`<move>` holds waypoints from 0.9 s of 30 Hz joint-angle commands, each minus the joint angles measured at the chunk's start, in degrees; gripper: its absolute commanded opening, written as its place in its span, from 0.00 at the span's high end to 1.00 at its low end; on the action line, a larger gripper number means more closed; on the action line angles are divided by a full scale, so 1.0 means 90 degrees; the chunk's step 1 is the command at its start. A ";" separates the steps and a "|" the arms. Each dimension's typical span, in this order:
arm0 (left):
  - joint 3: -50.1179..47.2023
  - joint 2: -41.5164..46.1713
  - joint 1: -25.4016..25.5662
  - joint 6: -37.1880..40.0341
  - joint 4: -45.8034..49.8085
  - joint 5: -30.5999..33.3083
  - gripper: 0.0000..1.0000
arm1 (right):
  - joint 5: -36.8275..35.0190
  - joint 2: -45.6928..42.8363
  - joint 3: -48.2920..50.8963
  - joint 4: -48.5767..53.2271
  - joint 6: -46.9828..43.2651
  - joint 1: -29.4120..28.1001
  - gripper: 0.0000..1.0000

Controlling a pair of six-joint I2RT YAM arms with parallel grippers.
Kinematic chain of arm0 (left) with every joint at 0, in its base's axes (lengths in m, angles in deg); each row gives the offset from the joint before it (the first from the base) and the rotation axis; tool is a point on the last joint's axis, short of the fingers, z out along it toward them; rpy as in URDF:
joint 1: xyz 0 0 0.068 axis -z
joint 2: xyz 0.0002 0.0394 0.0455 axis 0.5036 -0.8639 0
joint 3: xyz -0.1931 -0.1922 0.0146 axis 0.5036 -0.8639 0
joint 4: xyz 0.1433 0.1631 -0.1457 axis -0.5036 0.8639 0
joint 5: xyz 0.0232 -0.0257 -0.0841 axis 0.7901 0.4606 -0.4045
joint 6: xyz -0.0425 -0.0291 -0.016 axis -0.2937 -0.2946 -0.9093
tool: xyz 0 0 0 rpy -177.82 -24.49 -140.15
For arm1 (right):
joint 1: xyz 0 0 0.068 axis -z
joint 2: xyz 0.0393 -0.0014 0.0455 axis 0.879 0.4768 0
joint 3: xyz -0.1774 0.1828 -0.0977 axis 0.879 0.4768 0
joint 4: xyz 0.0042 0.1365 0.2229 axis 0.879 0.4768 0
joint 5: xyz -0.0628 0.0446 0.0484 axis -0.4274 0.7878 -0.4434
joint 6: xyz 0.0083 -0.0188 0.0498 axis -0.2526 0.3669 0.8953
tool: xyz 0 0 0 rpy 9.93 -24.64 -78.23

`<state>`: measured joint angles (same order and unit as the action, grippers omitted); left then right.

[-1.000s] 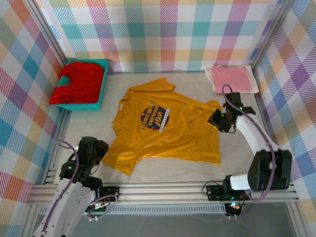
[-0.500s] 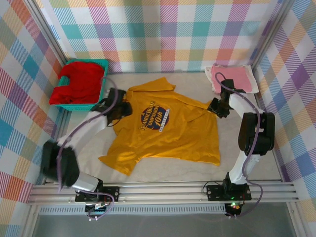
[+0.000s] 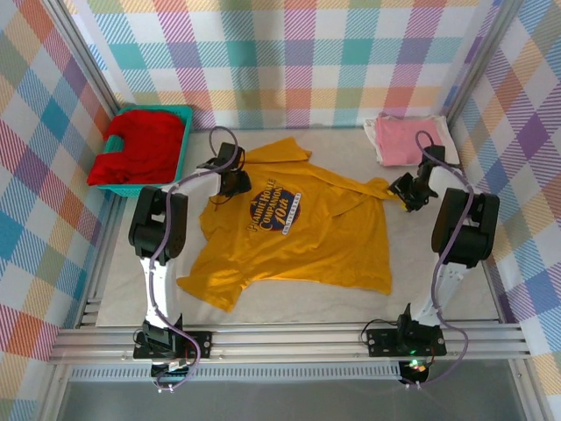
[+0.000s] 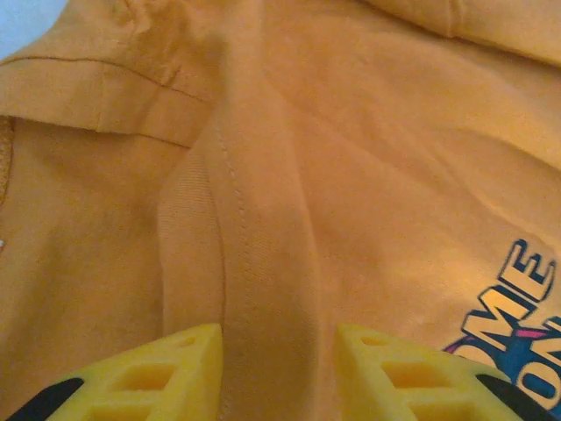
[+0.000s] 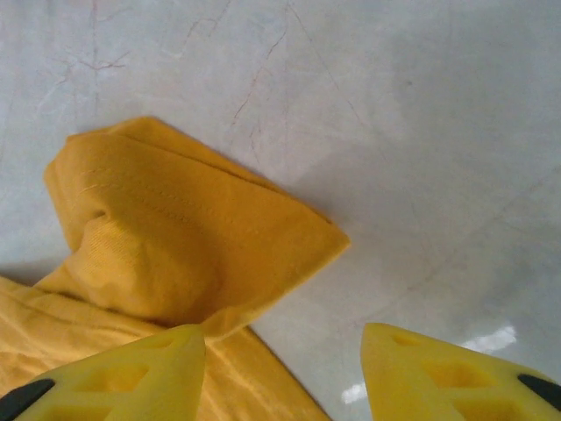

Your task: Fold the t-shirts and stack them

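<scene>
Mustard-yellow t-shirt (image 3: 298, 237) lies spread across the table (image 3: 333, 309). Left gripper (image 4: 280, 368) is half open over a shoulder wrinkle (image 4: 263, 263), gripping nothing yet. Right gripper (image 5: 285, 368) is parted beside the sleeve (image 5: 175, 237) (yellow fabric between its jaws), so it'll probably grab the shirt.

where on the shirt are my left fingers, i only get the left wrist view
observer: Top camera has your left fingers at the yellow shirt's far-left edge, on the side toward the teal basket.
operator: and the right arm
observer: The right fingers stand apart by a doubled-over tip on the shirt's right edge; that tip lies on the table.
</scene>
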<state>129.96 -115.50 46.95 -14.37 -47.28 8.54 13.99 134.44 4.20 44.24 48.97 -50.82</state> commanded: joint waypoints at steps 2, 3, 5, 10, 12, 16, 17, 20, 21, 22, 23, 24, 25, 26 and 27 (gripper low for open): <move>-0.0225 -0.0001 -0.0151 -0.0288 -0.0392 0.0084 0.62 | 0.0632 0.0367 -0.0230 -0.0563 0.0245 0.0016 0.55; -0.0329 0.0031 -0.0188 -0.0321 -0.0477 0.0110 0.62 | 0.0677 0.0460 -0.0248 -0.0653 0.0299 0.0014 0.59; -0.0581 0.0133 -0.0305 -0.0518 -0.0608 0.0155 0.62 | 0.0747 0.0657 -0.0336 -0.0782 0.0310 -0.0005 0.70; -0.1050 0.0458 -0.0479 -0.0746 -0.0635 0.0410 0.63 | 0.0636 0.0626 -0.0435 -0.0800 0.0307 -0.0165 0.98; -0.1179 0.0593 -0.0508 -0.0727 -0.0621 0.0584 0.63 | 0.0484 0.0385 -0.0456 -0.0811 0.0246 -0.0301 1.00; -0.1403 0.0725 -0.0675 -0.0876 -0.0722 0.0772 0.65 | 0.0228 0.0150 -0.0956 -0.0549 0.0088 -0.0579 1.00; -0.1401 0.0716 -0.0741 -0.0919 -0.0730 0.0750 0.65 | 0.0193 0.0193 -0.1207 -0.0441 0.0068 -0.0636 1.00; -0.1249 0.0612 -0.0845 -0.0957 -0.0627 0.0813 0.65 | 0.0174 0.0553 -0.2097 -0.0123 0.0024 -0.0757 1.00; -0.1163 0.0583 -0.0865 -0.0962 -0.0588 0.0823 0.65 | 0.0082 0.0748 -0.2474 -0.0016 0.0018 -0.0807 1.00; -0.1102 0.0560 -0.0879 -0.0971 -0.0559 0.0856 0.65 | -0.0014 0.0947 -0.2830 0.0119 0.0029 -0.0833 1.00; -0.1024 0.0552 -0.0889 -0.0967 -0.0536 0.0911 0.65 | -0.0030 0.1252 -0.3289 0.0235 0.0056 -0.0848 1.00; -0.0942 0.0539 -0.0907 -0.0962 -0.0512 0.0954 0.65 | -0.0015 0.1510 -0.3714 0.0357 0.0095 -0.0850 1.00; -0.0852 0.0523 -0.0926 -0.0971 -0.0473 0.0996 0.65 | -0.0018 0.1826 -0.4231 0.0538 0.0129 -0.0848 1.00; -0.0730 0.0507 -0.0947 -0.0950 -0.0448 0.1000 0.65 | -0.0007 0.2093 -0.4695 0.0667 0.0130 -0.0854 1.00; -0.0576 0.0471 -0.0971 -0.0941 -0.0378 0.1031 0.65 | 0.0054 0.2489 -0.5305 0.0896 0.0131 -0.0857 0.87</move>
<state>120.91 -111.02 39.19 -22.11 -52.37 15.68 15.14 149.33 -35.95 45.36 50.28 -58.80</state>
